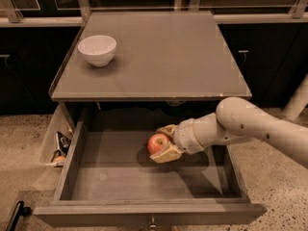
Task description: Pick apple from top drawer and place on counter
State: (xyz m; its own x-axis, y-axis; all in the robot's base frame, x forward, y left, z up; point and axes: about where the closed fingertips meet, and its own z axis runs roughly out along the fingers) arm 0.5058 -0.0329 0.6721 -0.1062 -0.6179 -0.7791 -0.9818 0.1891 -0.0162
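Note:
The red apple (157, 143) is inside the open top drawer (120, 177), near the middle and toward its back. My gripper (162, 142) reaches in from the right on a white arm. Its tan fingers (166, 154) sit one behind and one in front of the apple and close on it. The apple throws a shadow on the drawer's grey bottom and seems held just above it. The grey counter (168, 57) lies above and behind the drawer.
A white bowl (97, 49) stands on the counter's left rear part. A side bin (58, 146) with small items hangs left of the drawer. Dark cabinets stand behind, and speckled floor lies around. A black handle (17, 213) shows at the lower left.

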